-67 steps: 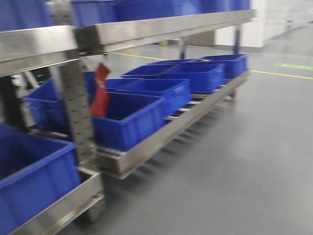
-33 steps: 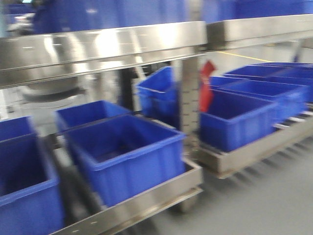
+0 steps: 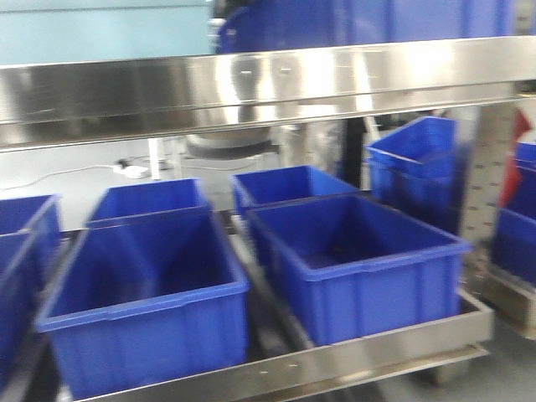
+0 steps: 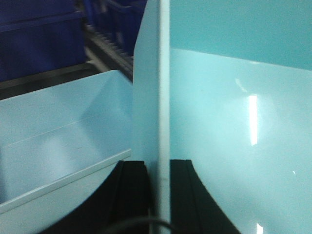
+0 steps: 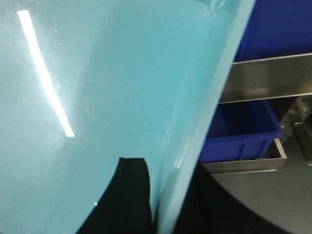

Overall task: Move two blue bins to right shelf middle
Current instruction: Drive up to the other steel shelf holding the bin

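The bin (image 4: 224,117) is held at both grippers. Its thin wall is pinched between the black fingers (image 4: 130,195) of the left gripper (image 4: 157,168), and the right gripper (image 5: 161,195) is clamped on another wall. Only the wrist views show this hold. Ahead of the grippers, the front view shows stored bins (image 3: 352,251) under a steel shelf (image 3: 251,84). The red tag (image 3: 521,138), central half a second ago, now sits at the right edge.

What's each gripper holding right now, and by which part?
The left gripper and right gripper each clamp a thin upright wall of a light blue bin.
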You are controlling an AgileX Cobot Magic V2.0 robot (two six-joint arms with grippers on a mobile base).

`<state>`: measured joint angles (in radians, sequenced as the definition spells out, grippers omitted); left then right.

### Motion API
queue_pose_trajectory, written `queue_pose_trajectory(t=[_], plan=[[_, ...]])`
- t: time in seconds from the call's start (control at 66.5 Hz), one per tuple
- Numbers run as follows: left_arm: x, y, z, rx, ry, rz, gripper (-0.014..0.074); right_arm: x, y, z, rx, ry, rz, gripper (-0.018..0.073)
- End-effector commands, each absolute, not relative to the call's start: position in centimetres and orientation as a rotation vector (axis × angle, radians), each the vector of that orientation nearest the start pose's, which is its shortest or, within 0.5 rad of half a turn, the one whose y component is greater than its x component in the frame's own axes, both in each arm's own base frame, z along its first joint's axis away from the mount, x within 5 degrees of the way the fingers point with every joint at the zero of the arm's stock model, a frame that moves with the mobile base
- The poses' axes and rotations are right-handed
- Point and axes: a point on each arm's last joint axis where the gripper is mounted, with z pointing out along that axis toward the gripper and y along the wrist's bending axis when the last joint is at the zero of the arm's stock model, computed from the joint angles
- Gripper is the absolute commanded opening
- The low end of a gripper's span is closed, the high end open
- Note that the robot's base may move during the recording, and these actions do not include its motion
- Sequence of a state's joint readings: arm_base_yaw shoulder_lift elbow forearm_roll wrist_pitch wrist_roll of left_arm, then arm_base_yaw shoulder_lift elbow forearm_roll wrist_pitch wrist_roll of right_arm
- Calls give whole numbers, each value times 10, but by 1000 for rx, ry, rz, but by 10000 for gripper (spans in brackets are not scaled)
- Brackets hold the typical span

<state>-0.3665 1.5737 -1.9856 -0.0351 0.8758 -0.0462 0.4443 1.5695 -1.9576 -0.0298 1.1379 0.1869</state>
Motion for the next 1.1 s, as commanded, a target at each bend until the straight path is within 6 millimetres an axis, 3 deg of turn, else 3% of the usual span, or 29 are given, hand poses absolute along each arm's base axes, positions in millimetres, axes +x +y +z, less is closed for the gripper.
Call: queue_pose_trajectory(t=[0.0,1.082], plan=[[304,-121,528,279,1827,-366,-111,292,133,488,-318,2207,268,-151],[304,-121,528,279,1827,-366,-111,292,133,488,-318,2205,269,-151]])
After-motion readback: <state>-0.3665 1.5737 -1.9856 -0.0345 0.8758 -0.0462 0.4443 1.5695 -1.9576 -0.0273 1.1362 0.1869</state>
